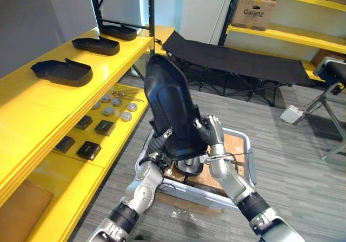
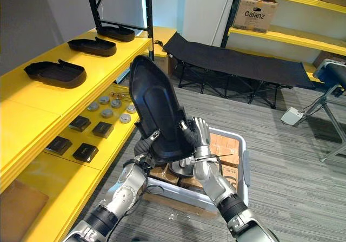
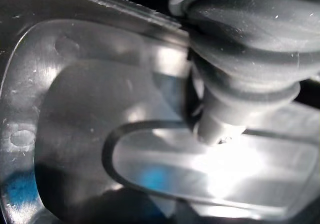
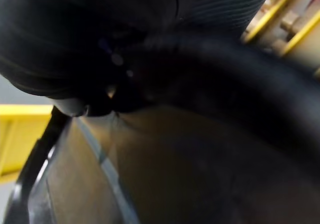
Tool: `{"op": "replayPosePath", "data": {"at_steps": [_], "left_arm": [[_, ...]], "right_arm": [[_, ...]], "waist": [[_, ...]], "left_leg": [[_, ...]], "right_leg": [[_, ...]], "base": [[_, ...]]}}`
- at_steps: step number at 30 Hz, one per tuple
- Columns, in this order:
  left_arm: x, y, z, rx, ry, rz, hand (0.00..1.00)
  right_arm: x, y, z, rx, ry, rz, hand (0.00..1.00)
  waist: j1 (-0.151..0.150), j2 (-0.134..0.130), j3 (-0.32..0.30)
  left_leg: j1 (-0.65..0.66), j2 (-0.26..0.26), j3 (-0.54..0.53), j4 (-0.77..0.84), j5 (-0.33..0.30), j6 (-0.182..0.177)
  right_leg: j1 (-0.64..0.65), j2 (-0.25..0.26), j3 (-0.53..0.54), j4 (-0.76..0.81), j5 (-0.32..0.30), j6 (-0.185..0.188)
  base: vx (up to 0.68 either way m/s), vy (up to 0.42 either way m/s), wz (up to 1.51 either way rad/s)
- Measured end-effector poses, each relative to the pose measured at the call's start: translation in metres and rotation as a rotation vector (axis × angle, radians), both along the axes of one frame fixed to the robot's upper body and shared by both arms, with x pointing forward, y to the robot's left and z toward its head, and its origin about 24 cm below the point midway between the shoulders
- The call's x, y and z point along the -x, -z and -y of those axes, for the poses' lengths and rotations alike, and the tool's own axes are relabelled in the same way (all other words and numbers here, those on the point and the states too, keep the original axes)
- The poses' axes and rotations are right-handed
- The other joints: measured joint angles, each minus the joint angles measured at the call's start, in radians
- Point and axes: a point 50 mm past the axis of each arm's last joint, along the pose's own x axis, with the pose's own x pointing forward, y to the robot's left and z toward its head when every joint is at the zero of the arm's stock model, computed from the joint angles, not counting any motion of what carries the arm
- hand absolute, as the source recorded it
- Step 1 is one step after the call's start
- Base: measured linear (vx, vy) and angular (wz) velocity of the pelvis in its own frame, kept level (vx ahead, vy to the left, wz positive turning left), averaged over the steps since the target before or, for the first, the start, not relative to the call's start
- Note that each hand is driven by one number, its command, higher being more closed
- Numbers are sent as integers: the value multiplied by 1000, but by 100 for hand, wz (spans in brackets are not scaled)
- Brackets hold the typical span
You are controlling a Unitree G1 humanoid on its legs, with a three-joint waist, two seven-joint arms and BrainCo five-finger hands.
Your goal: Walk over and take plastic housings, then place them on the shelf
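Well, the plastic housing [image 1: 173,106] stands nearly upright between both hands, above the grey bin [image 2: 244,166] beside the yellow shelf [image 1: 38,96]. The right hand [image 1: 212,133] clasps its edge. The left hand [image 1: 158,144] is half-hidden behind it, and grips its left edge.

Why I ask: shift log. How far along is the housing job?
Done: three housings lie on the yellow shelf. In hand: a fourth housing, upright between left hand and right hand over the grey bin. Left: setting it on the shelf.
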Motion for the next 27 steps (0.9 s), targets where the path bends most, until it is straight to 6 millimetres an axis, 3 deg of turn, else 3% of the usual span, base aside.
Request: {"op": "replayPosePath", "data": {"at_steps": [7, 13, 16, 19, 21, 23, 25, 27], "left_arm": [[1, -2, 8, -28, -45, -6, 100], [-3, -12, 13, -96, -93, 28, 100], [-7, -30, 10, -144, -112, 115, 100], [-10, -62, 4, -205, -154, 271, 100], [-12, -81, -6, -297, -230, 376, 100], [-11, -95, -28, -431, -385, 454, 100], [-3, -98, -59, -588, -569, 482, 100], [4, -94, -76, -673, -652, 468, 100]], "right_arm": [[7, 2, -1, -68, 18, -33, 0], [12, 15, 4, -220, 60, -141, 0], [10, 3, 11, -335, 33, -133, 0], [10, -23, 21, -440, -51, -42, 0], [11, -40, 33, -530, -125, 24, 0], [12, -57, 63, -629, -106, 127, 0], [24, -69, 106, -679, -43, 232, 0], [35, -68, 125, -704, -17, 259, 0]], "waist": [[1, -4, 2], [-21, -4, 3], [-22, -2, 3], [-30, -1, 5], [-35, 3, 7], [-39, 10, 12], [-44, 19, 17], [-49, 25, 21]], "left_leg": [[2, 1, 26, 2, -2, -1], [4, 2, 35, 2, -3, 0], [19, 4, 52, 3, -11, 0], [20, -1, 56, 10, -17, 2], [22, -6, 58, 10, -17, 3], [31, -11, 62, 9, -20, 7], [37, -12, 79, 8, -28, 8], [38, -13, 85, 4, -28, 9]], "right_leg": [[-12, 0, 23, 0, 0, 0], [-17, 1, 31, 0, 0, 0], [-14, 2, 49, 0, 0, 0], [-16, 3, 53, 8, 0, 0], [-17, 2, 54, 13, 0, 0], [-15, 0, 57, 16, -1, 1], [-19, -1, 70, 18, -4, 3], [-21, -1, 77, 18, -4, 4]], "base": [[-12, 3, -9], [-14, 2, -5], [-10, 9, -17], [-6, 9, -5], [0, 0, 0], [-23, 31, -6], [-22, 28, -16], [4, 19, -13]]}}
